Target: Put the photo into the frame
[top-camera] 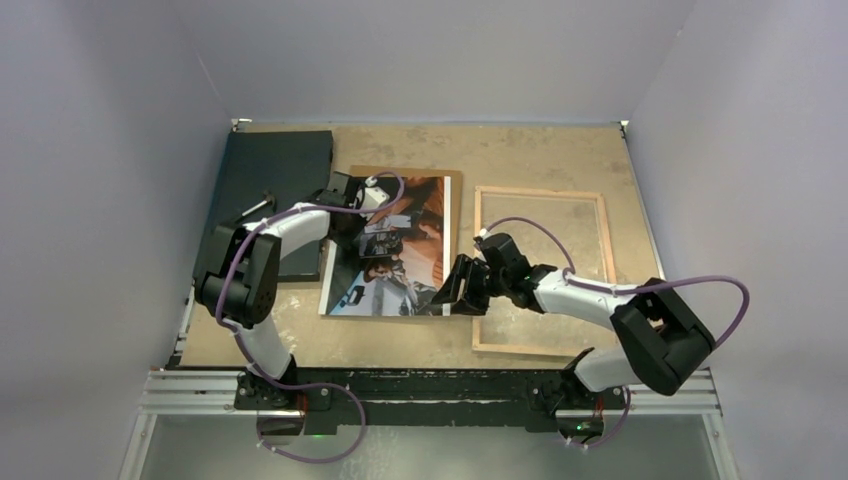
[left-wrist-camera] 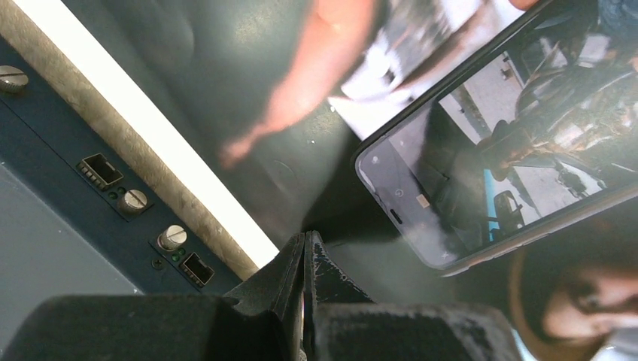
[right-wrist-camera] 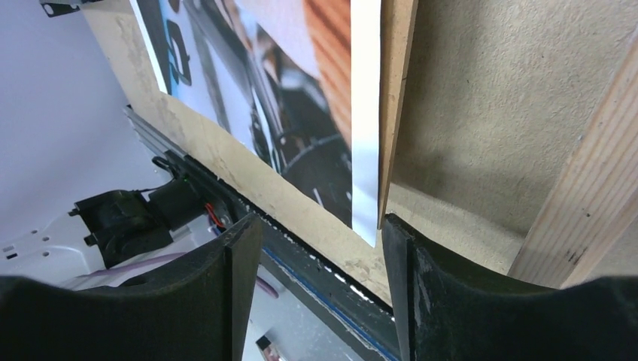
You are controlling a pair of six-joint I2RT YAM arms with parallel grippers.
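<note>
The photo [top-camera: 395, 250], a dark glossy print with a white border, lies face up on a brown backing panel [top-camera: 455, 180] in the middle of the table. The frame [top-camera: 541, 192] lies back up to its right, with its light wooden rails showing. My left gripper [top-camera: 358, 222] is shut, and its tips [left-wrist-camera: 305, 239] are down on the photo [left-wrist-camera: 248, 83] near the print's left border. My right gripper [top-camera: 450, 290] stands open at the photo's near right corner. In the right wrist view that corner [right-wrist-camera: 366, 218] and the panel's edge [right-wrist-camera: 391, 113] sit just inside the right finger [right-wrist-camera: 399, 248].
A dark equipment case [top-camera: 270, 175] lies at the far left under the left arm. A frame rail [right-wrist-camera: 594, 188] runs close to the right of my right gripper [right-wrist-camera: 322, 226]. The table's near edge and a black metal rail [top-camera: 430, 385] lie just below the photo.
</note>
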